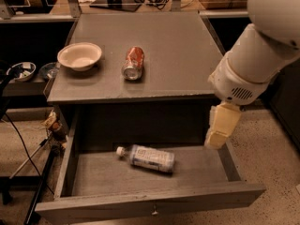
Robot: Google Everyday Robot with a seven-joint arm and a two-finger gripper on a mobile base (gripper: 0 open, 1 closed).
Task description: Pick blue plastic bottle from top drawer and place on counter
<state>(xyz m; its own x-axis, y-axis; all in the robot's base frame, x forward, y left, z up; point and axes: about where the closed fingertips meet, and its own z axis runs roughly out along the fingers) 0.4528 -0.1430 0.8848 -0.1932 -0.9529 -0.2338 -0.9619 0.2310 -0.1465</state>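
The blue plastic bottle (149, 157) lies on its side in the open top drawer (154, 203), white cap pointing left. The counter (178, 50) above it carries a bowl and a can. My gripper (220, 128) hangs from the white arm at the right, above the drawer's right rear corner and to the right of the bottle, apart from it. It holds nothing that I can see.
A cream bowl (79, 56) and a red-orange soda can (133, 63) lying on its side sit on the counter's left half. Cables and a stand (28, 172) are on the floor at the left. Shelves with dishes (21, 70) stand left of the cabinet.
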